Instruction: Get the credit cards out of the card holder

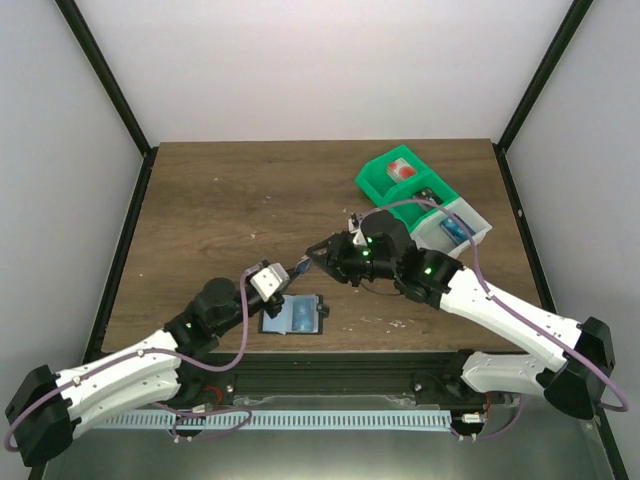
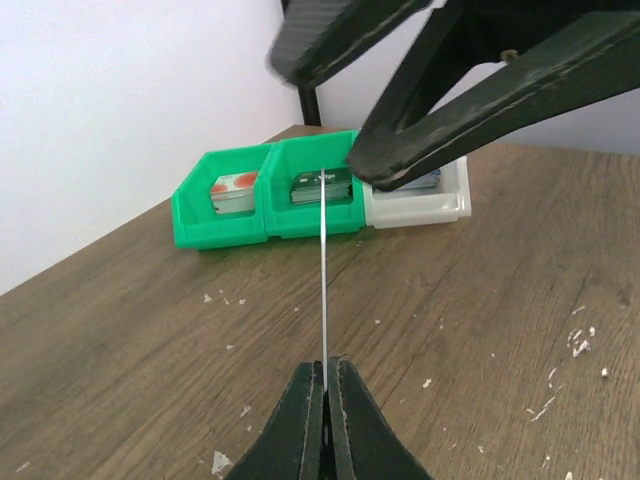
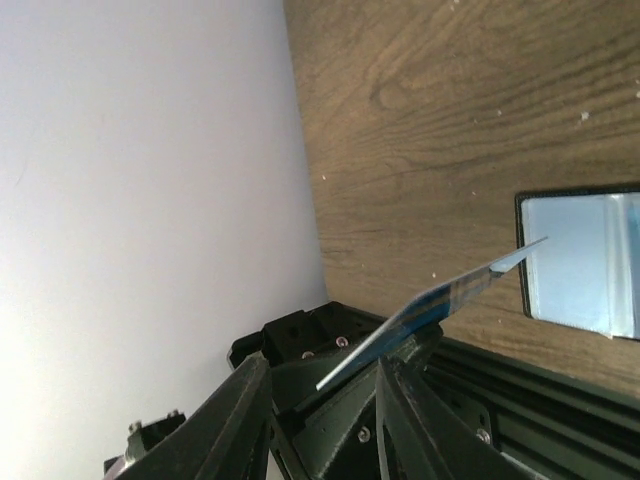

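A brown wooden surface (image 1: 200, 220) fills the scene, speckled with small white flecks. Two white-and-black arms reach in from the near edge, the left arm (image 1: 120, 375) from the near left and the right arm (image 1: 510, 315) from the near right. They meet just near of the middle.

At the far right sits a compartment bin (image 1: 372, 186), part green and part white, with small stacks of cards in its sections.

The left tool (image 2: 325, 378) is pressed together, pinching the lower edge of one credit card (image 2: 324, 280). The card stands upright above its tips and shows edge-on as a thin line in the left wrist view.

The right tool (image 3: 330, 358) is spread. Its two dark fingers (image 3: 240, 420) stand on either side of the same blue card without closing on it.

The card holder (image 1: 293, 314) lies flat and open on the surface close to the near edge, just near of the two tools. Its pale blue panels face up inside a black border. We cannot tell whether more cards sit inside it.
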Robot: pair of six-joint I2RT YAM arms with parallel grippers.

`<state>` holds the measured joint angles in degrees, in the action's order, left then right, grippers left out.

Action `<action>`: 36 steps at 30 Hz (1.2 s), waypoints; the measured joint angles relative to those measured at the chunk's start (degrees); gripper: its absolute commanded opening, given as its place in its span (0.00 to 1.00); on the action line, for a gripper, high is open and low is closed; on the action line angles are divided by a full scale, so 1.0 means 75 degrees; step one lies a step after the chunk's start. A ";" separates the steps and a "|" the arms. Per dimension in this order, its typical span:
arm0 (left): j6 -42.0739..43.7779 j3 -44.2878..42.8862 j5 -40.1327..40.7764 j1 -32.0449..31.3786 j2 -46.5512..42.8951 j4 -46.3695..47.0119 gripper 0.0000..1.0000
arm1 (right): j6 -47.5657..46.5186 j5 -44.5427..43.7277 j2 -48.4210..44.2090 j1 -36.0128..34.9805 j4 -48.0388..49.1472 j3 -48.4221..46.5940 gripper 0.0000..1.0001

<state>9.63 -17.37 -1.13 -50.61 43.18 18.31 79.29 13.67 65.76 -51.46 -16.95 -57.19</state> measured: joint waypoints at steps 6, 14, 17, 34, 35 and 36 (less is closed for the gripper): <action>0.0487 0.0000 0.0393 -0.0356 0.0198 0.0152 0.00 | 0.0452 0.0207 0.0131 0.0000 -0.0038 0.0134 0.30; 0.0799 0.0017 0.0580 -0.0358 0.0201 0.0108 0.00 | 0.0880 0.0245 0.0213 0.0000 0.0201 0.0463 0.27; 0.0810 0.0070 0.0609 -0.0358 0.0192 0.0111 0.00 | 0.0953 0.0268 0.0251 0.0003 0.0329 0.0522 0.24; 0.1177 0.0105 0.0670 -0.0411 0.0329 -0.0111 0.00 | 0.1282 0.0583 0.0396 0.0221 0.0842 0.0903 0.25; 0.1183 0.0119 0.0673 -0.0408 0.0329 -0.0105 0.00 | 0.1300 0.0597 0.0405 0.0236 0.0845 0.0903 0.26; 0.1189 0.0134 0.0673 -0.0411 0.0329 -0.0090 0.00 | 0.1306 0.0629 0.0420 0.0248 0.0839 0.0906 0.27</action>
<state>18.55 -16.36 3.92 -53.69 45.65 17.63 89.08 18.39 68.90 -49.60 -10.66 -50.39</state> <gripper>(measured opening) 0.020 0.251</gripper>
